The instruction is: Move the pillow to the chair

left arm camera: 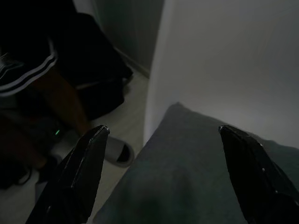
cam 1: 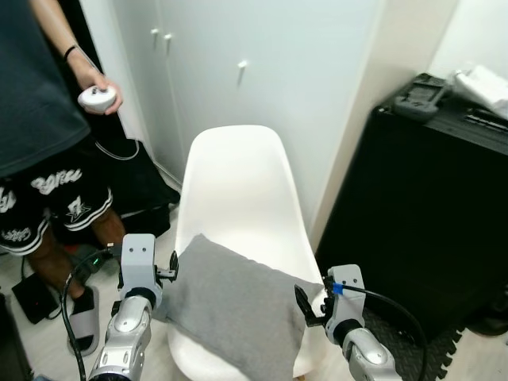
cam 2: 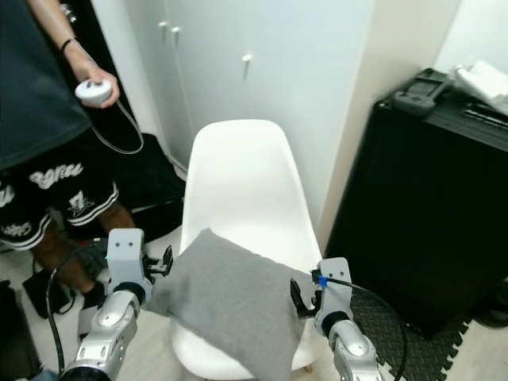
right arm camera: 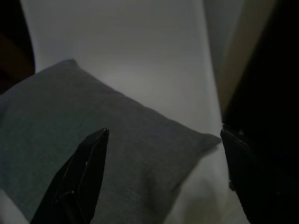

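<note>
A grey pillow (cam 1: 234, 305) lies tilted on the seat of a white shell chair (cam 1: 238, 182), its front corner hanging over the seat's front edge. My left gripper (cam 1: 171, 267) is at the pillow's left edge, open; in the left wrist view its fingers (left arm camera: 84, 163) spread wide over the pillow's corner (left arm camera: 187, 163). My right gripper (cam 1: 305, 305) sits at the pillow's right corner, also open, and the right wrist view has the pillow (right arm camera: 93, 140) lying between and beyond the spread fingers (right arm camera: 84, 172).
A person (cam 1: 40, 119) stands at the left holding a white controller (cam 1: 98, 97). A black cabinet (cam 1: 421, 206) stands close on the chair's right, with gear on top. White cupboard doors (cam 1: 238, 63) are behind the chair. A dark foam mat (cam 1: 429, 357) covers the floor at right.
</note>
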You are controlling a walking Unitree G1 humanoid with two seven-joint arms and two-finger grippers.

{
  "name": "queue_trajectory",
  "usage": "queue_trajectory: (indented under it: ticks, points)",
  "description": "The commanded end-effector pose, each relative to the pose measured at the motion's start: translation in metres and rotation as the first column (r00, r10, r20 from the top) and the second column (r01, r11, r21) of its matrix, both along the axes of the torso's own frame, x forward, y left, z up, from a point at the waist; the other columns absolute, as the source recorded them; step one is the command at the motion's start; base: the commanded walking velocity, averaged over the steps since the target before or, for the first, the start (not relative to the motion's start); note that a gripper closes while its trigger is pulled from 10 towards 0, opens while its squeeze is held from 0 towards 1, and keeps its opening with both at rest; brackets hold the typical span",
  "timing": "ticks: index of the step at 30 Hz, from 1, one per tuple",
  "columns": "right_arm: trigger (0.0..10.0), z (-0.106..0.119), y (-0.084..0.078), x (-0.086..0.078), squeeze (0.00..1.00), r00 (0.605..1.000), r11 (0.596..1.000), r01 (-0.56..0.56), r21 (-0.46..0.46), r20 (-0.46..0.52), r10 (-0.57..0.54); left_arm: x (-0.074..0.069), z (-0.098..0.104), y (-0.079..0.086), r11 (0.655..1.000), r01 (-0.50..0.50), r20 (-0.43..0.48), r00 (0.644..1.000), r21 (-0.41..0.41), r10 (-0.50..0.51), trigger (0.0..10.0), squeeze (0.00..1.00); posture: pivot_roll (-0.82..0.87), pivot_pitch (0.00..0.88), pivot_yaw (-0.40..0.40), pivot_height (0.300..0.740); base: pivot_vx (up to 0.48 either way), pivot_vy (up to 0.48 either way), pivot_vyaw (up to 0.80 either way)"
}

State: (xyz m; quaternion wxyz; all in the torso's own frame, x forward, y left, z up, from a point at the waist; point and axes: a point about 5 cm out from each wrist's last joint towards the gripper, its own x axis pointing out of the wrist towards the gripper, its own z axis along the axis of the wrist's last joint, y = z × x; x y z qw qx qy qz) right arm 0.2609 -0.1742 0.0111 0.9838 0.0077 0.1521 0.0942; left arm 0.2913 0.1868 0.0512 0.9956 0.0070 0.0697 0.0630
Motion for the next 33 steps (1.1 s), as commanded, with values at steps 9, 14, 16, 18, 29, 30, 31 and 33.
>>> queue_trajectory:
  ticks: [9,14,16,18,29,30,31,33]
  points:
    - [10.0,-0.009,-0.002,-0.003,0.00,0.998,0.999,0.022,-0.036,-0.052,-0.023,-0.003,-0.003,0.005,1.000,-0.005,-0.024,1.000,0.021,0.006,10.0,0.00,0.01,0.083,-0.015,0.740,0.000,0.000,0.00]
    - [10.0,-0.011,-0.001,-0.004,0.00,0.998,0.999,0.026,-0.030,-0.061,-0.027,-0.003,-0.004,0.005,1.000,0.001,-0.037,0.999,0.026,0.000,10.0,0.00,0.01,0.083,-0.013,0.740,0.000,0.000,0.00]
    - [10.0,-0.011,-0.002,-0.005,0.00,0.997,0.999,0.035,-0.024,-0.062,-0.036,-0.004,-0.005,0.005,1.000,0.003,-0.044,0.999,0.028,-0.002,10.0,0.00,0.01,0.084,-0.011,0.740,0.000,0.000,0.00]
    - [10.0,-0.013,-0.004,-0.006,0.00,0.996,0.999,0.049,-0.019,-0.069,-0.050,-0.005,-0.007,0.005,1.000,0.006,-0.054,0.999,0.026,-0.004,10.0,0.00,0.01,0.086,-0.009,0.740,0.000,0.000,0.00]
    - [10.0,-0.052,-0.011,-0.031,0.00,0.959,0.990,0.077,-0.116,-0.264,-0.105,-0.028,-0.062,-0.010,0.992,0.105,-0.306,0.949,0.071,-0.079,10.0,0.00,0.02,0.085,-0.015,0.740,0.000,0.000,0.00]
    - [10.0,-0.052,-0.011,-0.031,0.00,0.959,0.990,0.077,-0.116,-0.264,-0.105,-0.028,-0.062,-0.010,0.992,0.105,-0.306,0.949,0.071,-0.079,10.0,0.00,0.02,0.085,-0.015,0.740,0.000,0.000,0.00]
    - [10.0,-0.055,-0.012,-0.033,0.00,0.952,0.989,0.092,-0.120,-0.281,-0.122,-0.031,-0.067,-0.014,0.991,0.117,-0.331,0.939,0.069,-0.088,10.0,0.00,0.02,0.085,-0.012,0.740,0.000,0.000,0.00]
    - [10.0,-0.057,-0.011,-0.035,0.00,0.948,0.987,0.096,-0.129,-0.290,-0.130,-0.033,-0.070,-0.019,0.990,0.129,-0.348,0.932,0.057,-0.101,10.0,0.00,0.02,0.087,-0.005,0.740,0.000,0.000,0.00]
